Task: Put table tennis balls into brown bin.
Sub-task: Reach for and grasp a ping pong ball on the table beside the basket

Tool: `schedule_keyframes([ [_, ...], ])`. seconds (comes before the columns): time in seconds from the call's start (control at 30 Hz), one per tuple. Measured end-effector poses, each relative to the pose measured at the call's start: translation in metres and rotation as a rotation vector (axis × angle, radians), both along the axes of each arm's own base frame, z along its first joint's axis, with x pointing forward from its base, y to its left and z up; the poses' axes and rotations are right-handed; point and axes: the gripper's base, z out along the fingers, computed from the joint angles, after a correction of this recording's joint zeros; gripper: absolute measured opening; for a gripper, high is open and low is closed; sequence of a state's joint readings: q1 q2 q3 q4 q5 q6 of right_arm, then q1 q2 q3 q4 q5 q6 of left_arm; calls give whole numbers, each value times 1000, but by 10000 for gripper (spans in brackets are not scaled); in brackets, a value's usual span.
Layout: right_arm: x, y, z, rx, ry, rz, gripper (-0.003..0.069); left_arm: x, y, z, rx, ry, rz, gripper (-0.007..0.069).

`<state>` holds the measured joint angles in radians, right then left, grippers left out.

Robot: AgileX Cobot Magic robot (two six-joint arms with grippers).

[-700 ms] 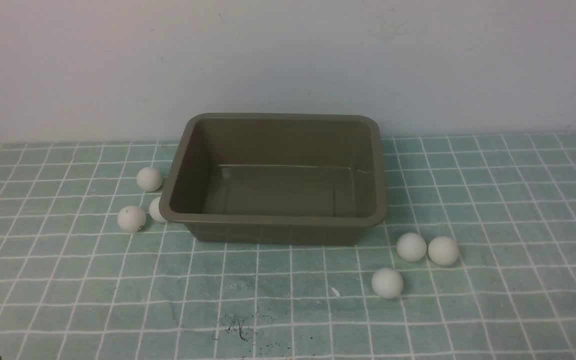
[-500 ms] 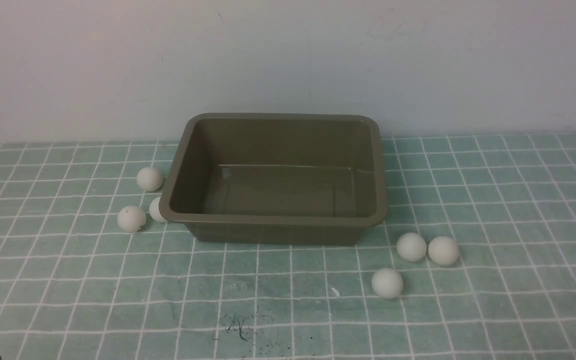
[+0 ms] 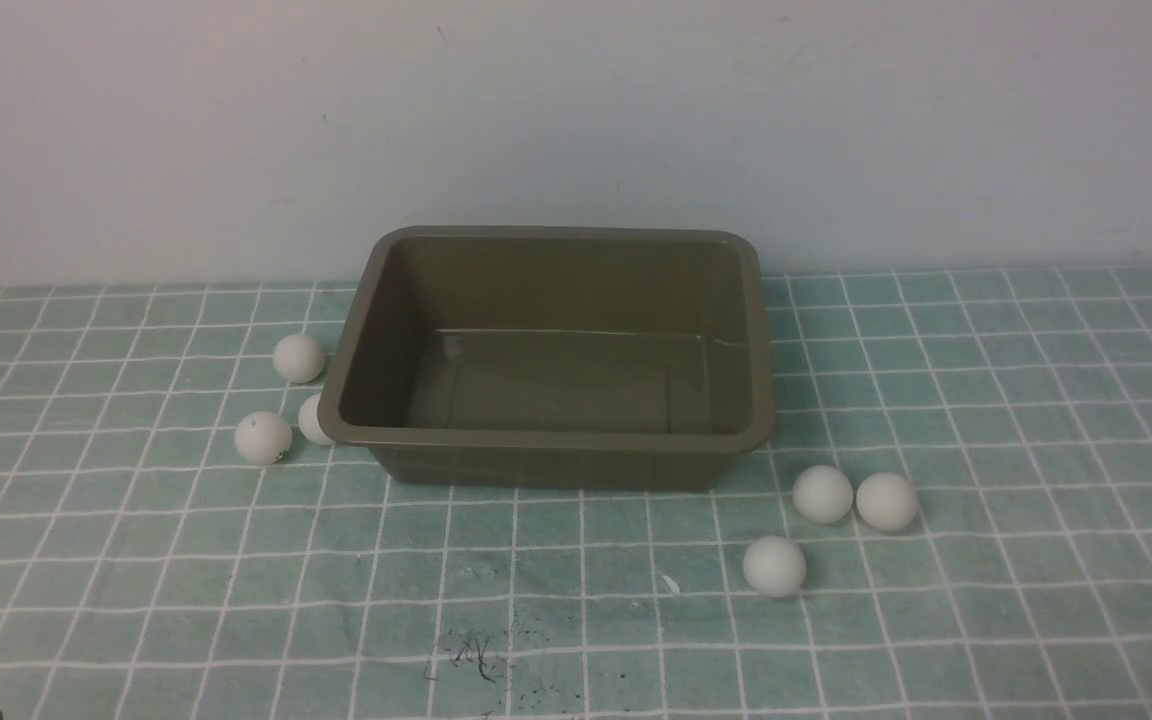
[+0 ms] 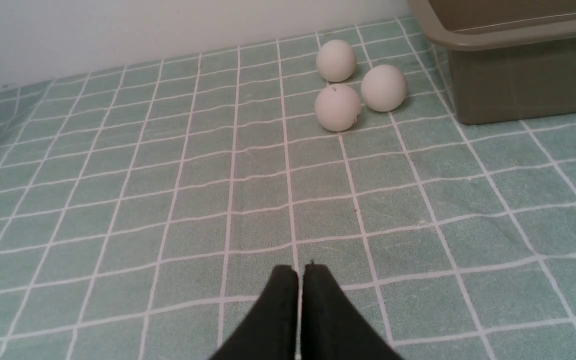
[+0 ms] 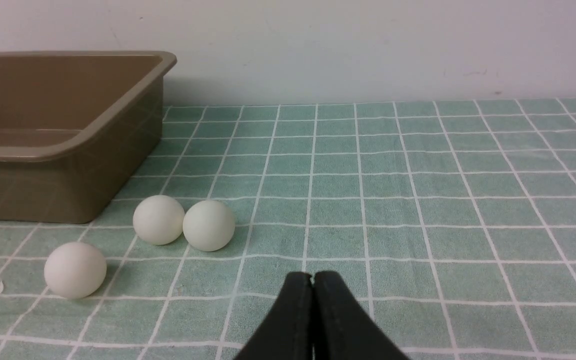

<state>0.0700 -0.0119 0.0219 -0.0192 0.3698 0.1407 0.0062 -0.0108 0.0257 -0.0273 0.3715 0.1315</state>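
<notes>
I had my left gripper (image 4: 300, 272) and right gripper (image 5: 313, 277) both pinched shut on nothing, waiting on the near side of the brown bin (image 3: 546, 437), as I judged no pick had begun. All six table tennis balls (image 3: 774, 565) lay on the checked cloth (image 3: 576, 620) outside the bin: three off its front right corner, three along its left side, one tucked under the rim. The bin sat empty, mouth up to receive them
</notes>
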Motion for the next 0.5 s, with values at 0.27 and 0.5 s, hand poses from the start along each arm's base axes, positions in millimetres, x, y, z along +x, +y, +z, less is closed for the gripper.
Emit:
schedule_keyframes([
  [0.27, 0, 0, 0, 0, 0, 0, -15, 3, -3, 16, -278, -179, 25, -5],
  [0.5, 0, 0, 0, 0, 0, 0, -15, -1, 11, 58, -595, -616, 116, -5],
])
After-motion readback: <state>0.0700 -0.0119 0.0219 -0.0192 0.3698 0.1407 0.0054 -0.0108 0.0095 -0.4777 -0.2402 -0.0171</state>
